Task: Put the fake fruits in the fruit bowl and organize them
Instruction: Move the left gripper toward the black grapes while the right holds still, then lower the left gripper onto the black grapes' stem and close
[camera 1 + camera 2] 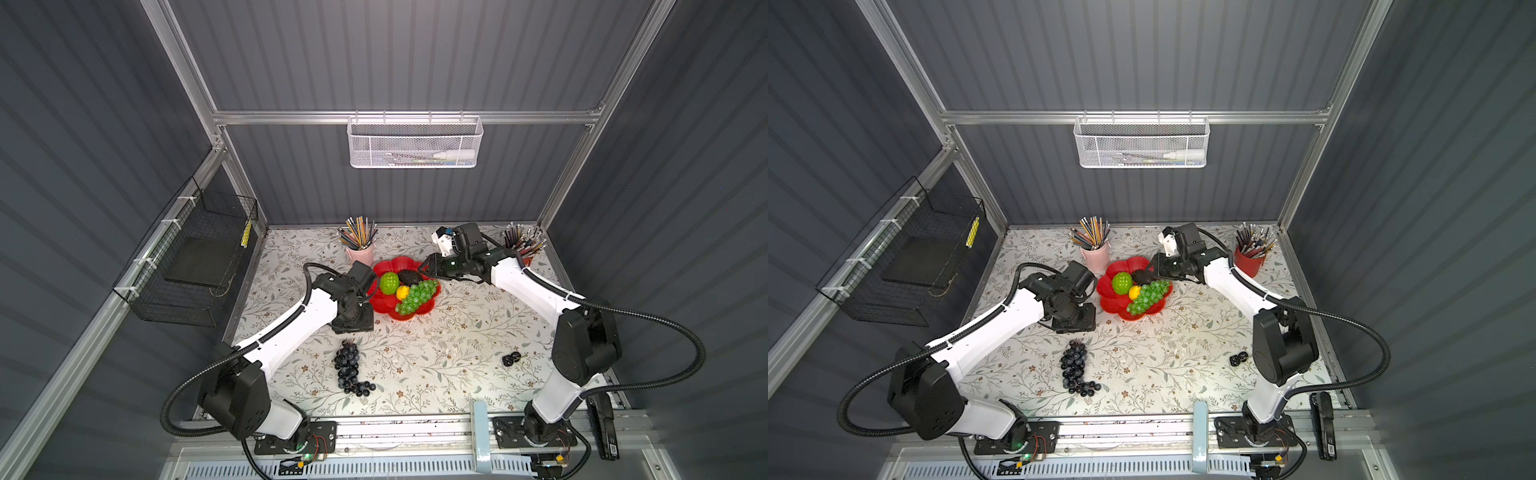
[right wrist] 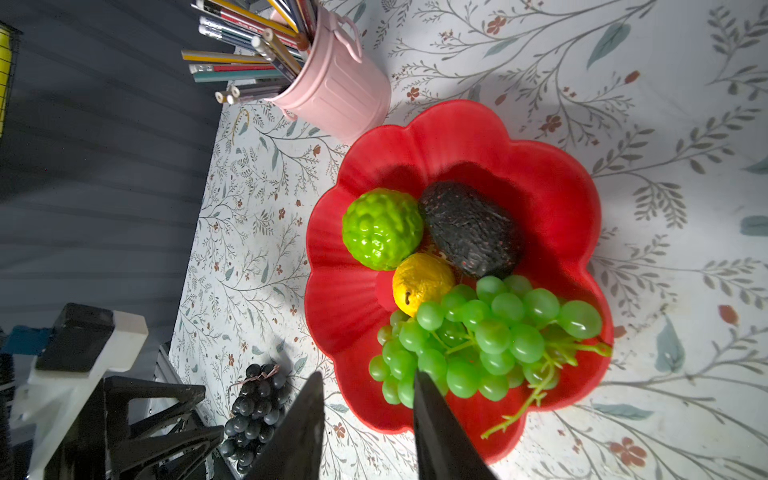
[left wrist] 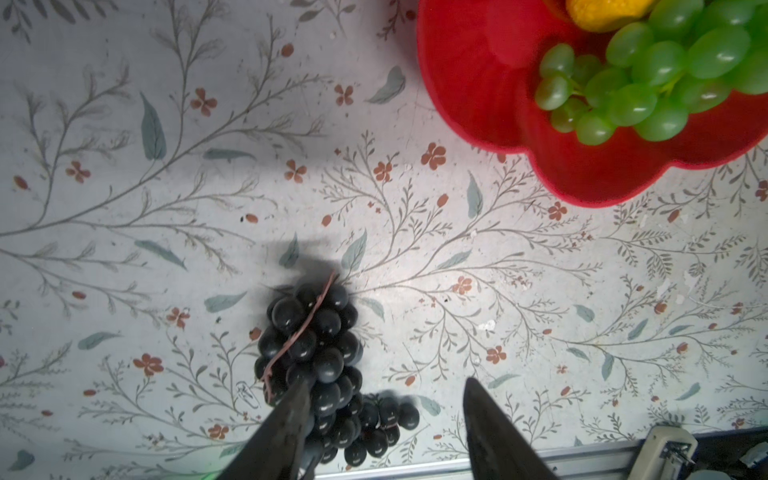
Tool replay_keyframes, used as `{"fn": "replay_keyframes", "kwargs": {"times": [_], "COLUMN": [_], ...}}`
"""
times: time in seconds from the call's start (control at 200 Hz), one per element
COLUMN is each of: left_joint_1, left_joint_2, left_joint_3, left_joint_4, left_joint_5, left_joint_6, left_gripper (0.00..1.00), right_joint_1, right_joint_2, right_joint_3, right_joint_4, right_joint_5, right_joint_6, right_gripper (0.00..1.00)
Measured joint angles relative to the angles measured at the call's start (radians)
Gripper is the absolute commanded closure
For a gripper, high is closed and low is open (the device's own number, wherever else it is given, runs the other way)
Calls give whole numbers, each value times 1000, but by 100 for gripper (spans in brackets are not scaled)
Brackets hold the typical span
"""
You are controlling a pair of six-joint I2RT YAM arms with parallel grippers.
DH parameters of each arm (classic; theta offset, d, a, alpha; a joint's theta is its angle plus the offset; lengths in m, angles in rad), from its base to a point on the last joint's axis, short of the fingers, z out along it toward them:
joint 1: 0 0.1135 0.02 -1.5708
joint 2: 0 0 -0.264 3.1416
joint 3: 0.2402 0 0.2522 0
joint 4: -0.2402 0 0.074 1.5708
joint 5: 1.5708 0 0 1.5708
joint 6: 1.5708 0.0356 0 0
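The red flower-shaped fruit bowl (image 1: pixel 384 306) (image 2: pixel 540 174) holds a ridged green ball (image 1: pixel 389 283), a black bumpy oval (image 1: pixel 410 277), a small yellow fruit (image 1: pixel 402 292) and a green grape bunch (image 1: pixel 417 296). A dark purple grape bunch (image 1: pixel 349 370) (image 3: pixel 316 345) lies on the table in front of the bowl. My left gripper (image 3: pixel 387 380) hangs open above the table, one finger over the dark bunch, nothing between the fingers. Its black body (image 1: pixel 352 318) points down between bowl and bunch. My right gripper (image 1: pixel 424 266) (image 2: pixel 365 384) is open and empty at the bowl's back right rim.
A pink pencil cup (image 1: pixel 359 251) stands just behind the bowl and a red pencil cup (image 1: pixel 1249 259) at the back right. A small black object (image 1: pixel 511 358) lies near the right arm. A black wire basket (image 1: pixel 195 266) hangs on the left wall.
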Motion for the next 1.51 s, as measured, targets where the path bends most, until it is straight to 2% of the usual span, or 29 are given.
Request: {"fn": "replay_keyframes", "kwargs": {"times": [0.225, 0.33, 0.515, 0.83, 0.915, 1.076, 1.271, 1.406, 1.506], "left_joint_1": [43, 117, 255, 285, 286, 293, 293, 294, 297], "left_joint_2": [-81, -130, -176, -139, -136, -120, -92, -81, -68], "left_joint_3": [-97, -169, -274, -366, -384, -388, -388, -388, -389], "left_joint_4": [0, 34, 151, 310, 325, 359, 389, 405, 429], "left_joint_5": [0, 17, 119, 253, 261, 267, 275, 278, 286], "left_joint_6": [-129, -156, -154, -125, -117, -110, -100, -93, -91], "left_gripper": [43, 44, 45, 49, 54, 57, 65, 76, 78], "right_joint_1": [16, 20, 27, 56, 61, 64, 67, 70, 71], "right_joint_2": [-5, -5, 3, 42, 57, 78, 83, 86, 87], "right_joint_3": [-51, -53, -53, -51, -50, -45, -32, -31, -31], "right_joint_4": [39, 40, 41, 43, 41, 35, 37, 36, 37], "right_joint_5": [-20, -26, -30, -41, -43, -47, -48, -50, -52], "right_joint_6": [26, 27, 35, 48, 50, 55, 58, 62, 63], "right_gripper": [64, 64, 65, 65, 65, 65, 65, 65, 66]}}
